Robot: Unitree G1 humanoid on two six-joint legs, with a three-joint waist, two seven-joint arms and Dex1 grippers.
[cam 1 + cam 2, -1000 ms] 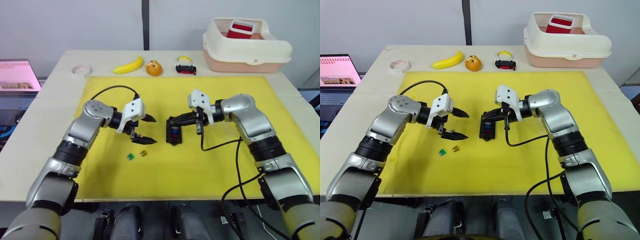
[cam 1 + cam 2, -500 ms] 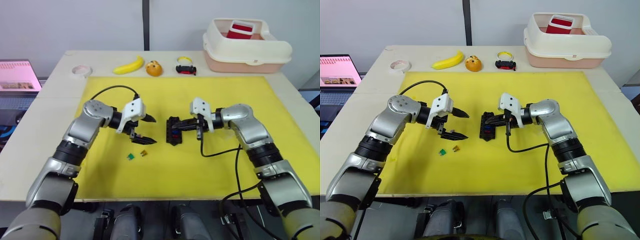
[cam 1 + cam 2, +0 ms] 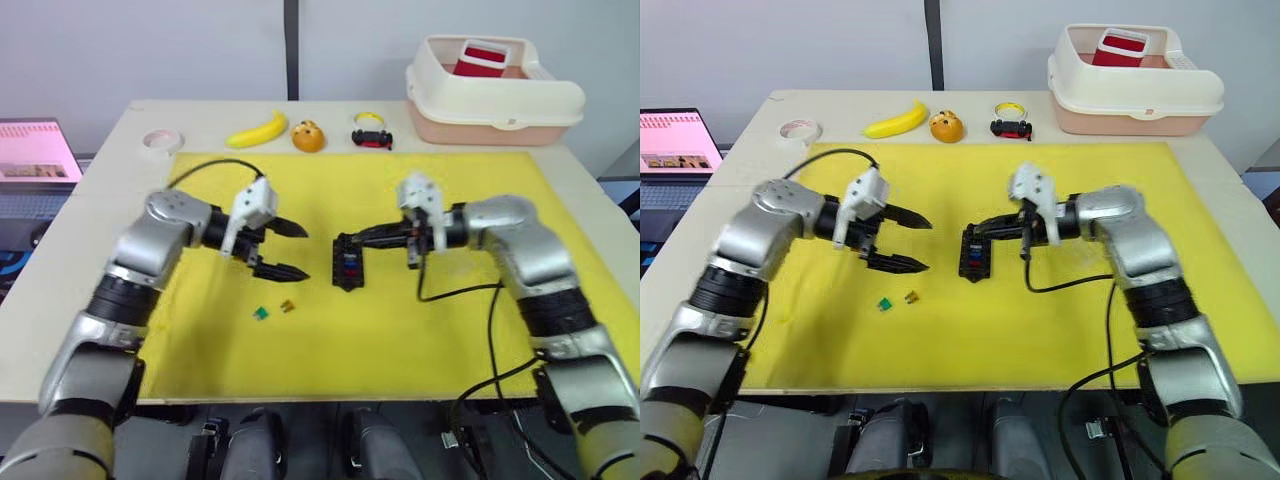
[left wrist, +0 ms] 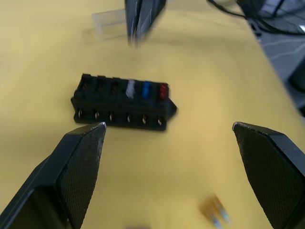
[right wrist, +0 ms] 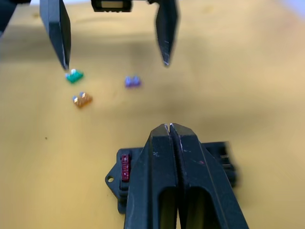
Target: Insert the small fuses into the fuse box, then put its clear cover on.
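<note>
The left wrist view showed white, blue and red fuses seated in the black slotted fuse box (image 4: 125,103), a clear cover (image 4: 109,24) behind it. At the head views' centre, the right gripper (image 3: 974,229) sat clenched over it; the left gripper (image 3: 917,242) gaped empty. Green (image 5: 74,76), amber (image 5: 82,99) and purple (image 5: 132,81) fuses lay loose.

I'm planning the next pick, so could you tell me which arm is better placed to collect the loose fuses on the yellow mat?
Left. Its open gripper hovers just beyond the small green fuse and amber fuse, while the right gripper is shut over the black fuse box.
</note>
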